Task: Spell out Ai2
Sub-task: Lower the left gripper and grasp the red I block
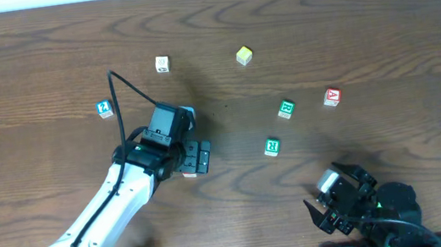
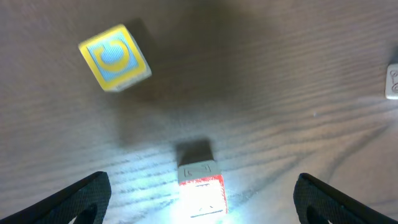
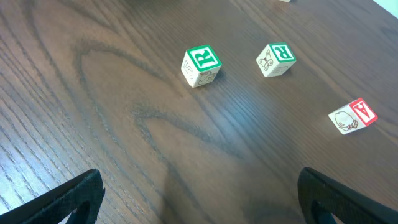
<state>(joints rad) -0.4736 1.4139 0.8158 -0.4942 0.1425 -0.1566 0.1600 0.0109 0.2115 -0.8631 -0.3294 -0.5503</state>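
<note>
Overhead, the wooden table carries the left arm. The left gripper is spread wide around a red-edged cube, which touches neither finger; glare hides its letter. The right gripper, also spread and empty, sits right of the left gripper and nearer the robot. The A cube lies well right of the left gripper, and the 2 cube lies left and beyond.

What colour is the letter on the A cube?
White; the A cube shows best in the right wrist view.
</note>
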